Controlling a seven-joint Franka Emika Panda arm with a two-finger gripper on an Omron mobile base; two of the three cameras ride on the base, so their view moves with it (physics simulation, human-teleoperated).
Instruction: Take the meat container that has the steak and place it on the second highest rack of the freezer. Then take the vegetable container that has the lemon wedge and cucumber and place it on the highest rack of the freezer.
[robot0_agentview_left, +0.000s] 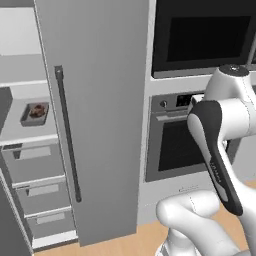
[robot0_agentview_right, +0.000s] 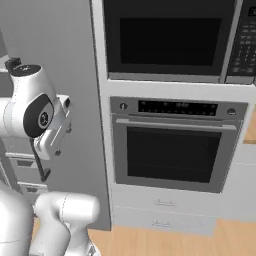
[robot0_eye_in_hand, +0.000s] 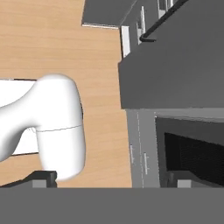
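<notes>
The freezer (robot0_agentview_left: 30, 150) stands open at the left, its own door swung out, left of the closed tall grey door (robot0_agentview_left: 100, 115) with the long dark bar handle (robot0_agentview_left: 67, 135). Inside, the meat container (robot0_agentview_left: 35, 114) with the reddish steak (robot0_agentview_left: 37, 110) sits on a light grey shelf, one level below another shelf (robot0_agentview_left: 22, 81). Drawers (robot0_agentview_left: 37, 167) lie under it. The vegetable container is out of view. My gripper (robot0_eye_in_hand: 111, 183) points down at the floor beside the door (robot0_eye_in_hand: 175, 65). It is open, fingertips (robot0_eye_in_hand: 43, 176) far apart with nothing between them.
A wall oven (robot0_agentview_left: 180, 145) (robot0_agentview_right: 172, 150) and a dark microwave (robot0_agentview_left: 205, 35) fill the cabinet column right of the tall grey door. My own white arm (robot0_agentview_left: 220, 150) rises in front of the oven. Wood floor (robot0_eye_in_hand: 52, 39) lies below.
</notes>
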